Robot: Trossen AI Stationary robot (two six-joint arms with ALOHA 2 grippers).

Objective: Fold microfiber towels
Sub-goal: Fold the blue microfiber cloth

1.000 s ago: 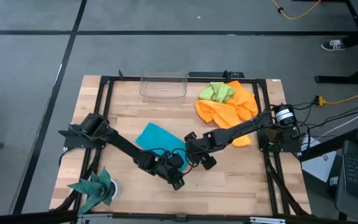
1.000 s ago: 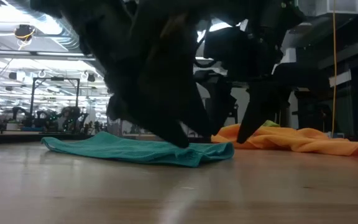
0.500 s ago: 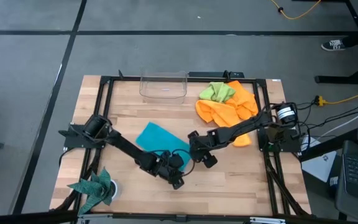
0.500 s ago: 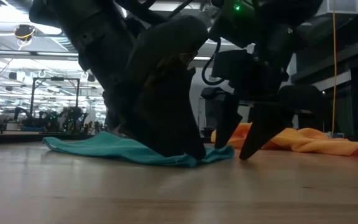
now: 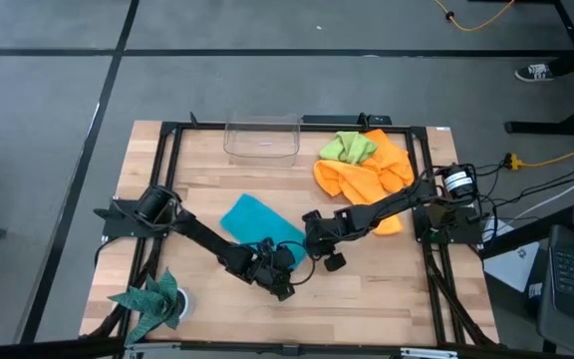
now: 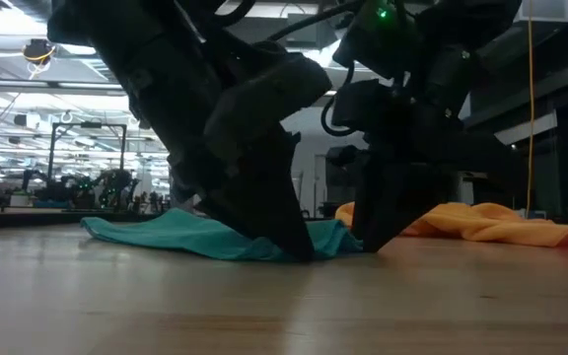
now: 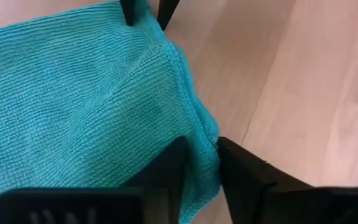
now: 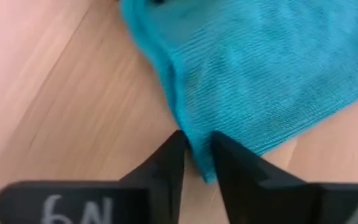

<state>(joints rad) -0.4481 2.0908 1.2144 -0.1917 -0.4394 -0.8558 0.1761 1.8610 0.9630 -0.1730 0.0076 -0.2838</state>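
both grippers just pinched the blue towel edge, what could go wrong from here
1. The left gripper and right gripper each hold only a thin bit of the turquoise-blue plush microfiber towel's edge, so a corner may slip out on lifting.
2. Both grippers sit close together on the same edge; the cloth could bunch rather than fold flat.
3. The pile of orange plush towels lies near the right arm and might get dragged.

Even overhead light, soft shadows; backlit silhouetted arms in the low view, right wrist view blurred.
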